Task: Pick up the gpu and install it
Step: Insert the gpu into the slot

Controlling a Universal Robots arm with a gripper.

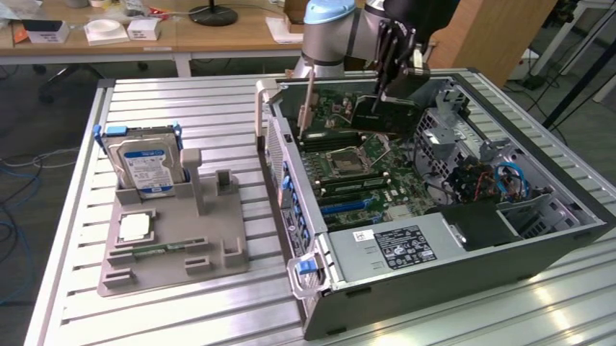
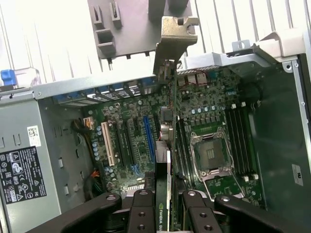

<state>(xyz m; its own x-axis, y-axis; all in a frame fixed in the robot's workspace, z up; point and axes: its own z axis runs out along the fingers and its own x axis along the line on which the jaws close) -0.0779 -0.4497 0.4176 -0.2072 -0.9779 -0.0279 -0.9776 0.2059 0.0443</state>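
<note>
The open computer case [image 1: 433, 288] is lying on the slatted table [image 1: 173, 317]. At one o'clock in the exterior view, the gpu [image 1: 385, 115] is hanging over the motherboard and hiding part of it. I cannot tell whether its lower edge is touching. The gripper [image 1: 393, 86] is clamping it, jaws partly closed.
</note>
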